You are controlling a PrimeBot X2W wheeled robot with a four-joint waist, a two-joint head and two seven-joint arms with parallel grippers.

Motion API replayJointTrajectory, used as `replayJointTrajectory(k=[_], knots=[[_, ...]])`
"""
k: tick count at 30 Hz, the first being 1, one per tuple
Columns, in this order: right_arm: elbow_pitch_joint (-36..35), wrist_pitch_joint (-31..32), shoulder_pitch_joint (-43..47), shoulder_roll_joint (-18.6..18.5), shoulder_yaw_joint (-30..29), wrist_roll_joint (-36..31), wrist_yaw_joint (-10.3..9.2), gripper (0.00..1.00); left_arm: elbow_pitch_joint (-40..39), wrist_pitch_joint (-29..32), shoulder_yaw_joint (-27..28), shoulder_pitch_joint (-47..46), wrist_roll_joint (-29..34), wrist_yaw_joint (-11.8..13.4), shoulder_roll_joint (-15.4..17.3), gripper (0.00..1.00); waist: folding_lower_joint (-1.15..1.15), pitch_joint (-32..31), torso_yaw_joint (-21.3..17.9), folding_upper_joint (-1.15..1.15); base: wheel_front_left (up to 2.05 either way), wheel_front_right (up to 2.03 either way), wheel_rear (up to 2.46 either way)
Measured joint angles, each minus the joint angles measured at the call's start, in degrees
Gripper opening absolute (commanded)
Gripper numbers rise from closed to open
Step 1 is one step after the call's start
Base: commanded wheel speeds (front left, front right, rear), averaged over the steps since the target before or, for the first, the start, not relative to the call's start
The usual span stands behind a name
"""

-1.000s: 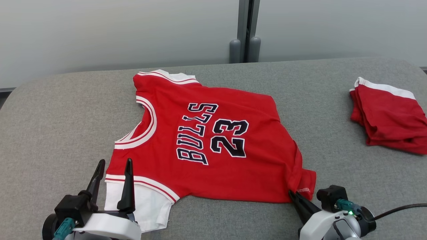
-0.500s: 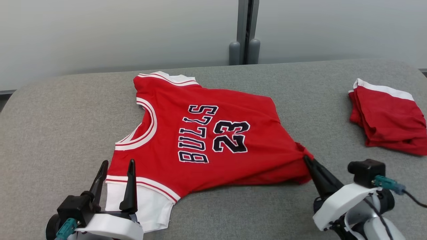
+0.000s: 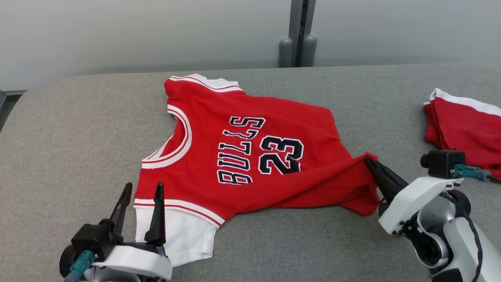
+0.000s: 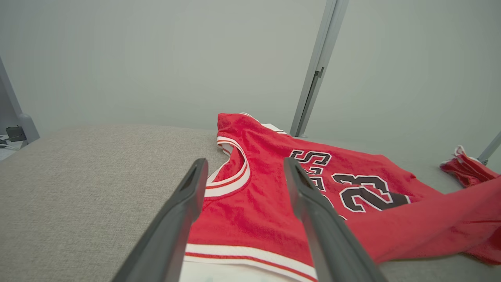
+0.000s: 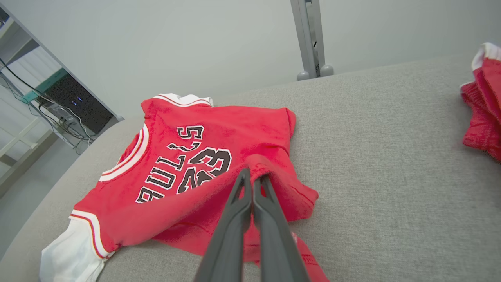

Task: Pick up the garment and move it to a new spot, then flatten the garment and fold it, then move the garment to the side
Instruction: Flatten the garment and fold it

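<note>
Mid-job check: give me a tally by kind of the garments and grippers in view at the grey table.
Spread-out garments: 1, the red jersey
Folded garments: 1, the folded red garment at the right
Grippers: 2, the left gripper open, the right gripper shut on the jersey's hem
Total: 4

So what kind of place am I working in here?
Likely a lab or test room: a grey fabric-covered table, pale frosted wall panels with a grey metal post, and a black electronics box with trailing cables.

One red jersey (image 3: 250,156), one folded red garment (image 3: 464,121), two end effectors (image 3: 143,185) (image 3: 368,159)
</note>
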Motion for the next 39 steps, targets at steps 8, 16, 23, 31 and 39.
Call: replayJointTrajectory(k=[8,16,23,31,39], knots=[[15.52,-3.52,-9.28,-2.03,5.03,1.51,0.00,1.00,2.04,0.00,0.48,-2.01,1.00,-1.77,-1.24,1.00,0.00,2.09,3.12,0.00,0.00,0.00,0.00],[18.86,-11.02,-9.18,-3.04,8.02,3.96,0.00,1.00,3.14,0.00,2.35,-1.40,1.64,-2.30,-1.68,1.00,0.00,0.61,3.00,0.00,0.00,0.00,0.00],[13.65,-17.61,-3.86,-5.75,6.66,2.90,0.00,1.00,3.01,0.00,3.66,0.05,2.24,-2.75,-2.12,1.00,0.00,-1.12,-0.56,0.00,0.00,0.00,0.00],[10.20,-18.06,0.49,-3.77,7.56,-0.36,0.00,1.00,3.26,0.00,4.15,0.12,2.98,-3.47,-2.61,1.00,0.00,-1.16,-3.00,0.00,0.00,0.00,0.00],[16.74,-15.64,-3.96,-2.77,9.90,-8.86,0.00,1.00,4.53,0.00,3.74,-1.03,3.16,-4.25,-3.08,1.00,0.00,-0.28,-0.62,0.00,0.00,0.00,0.00]])
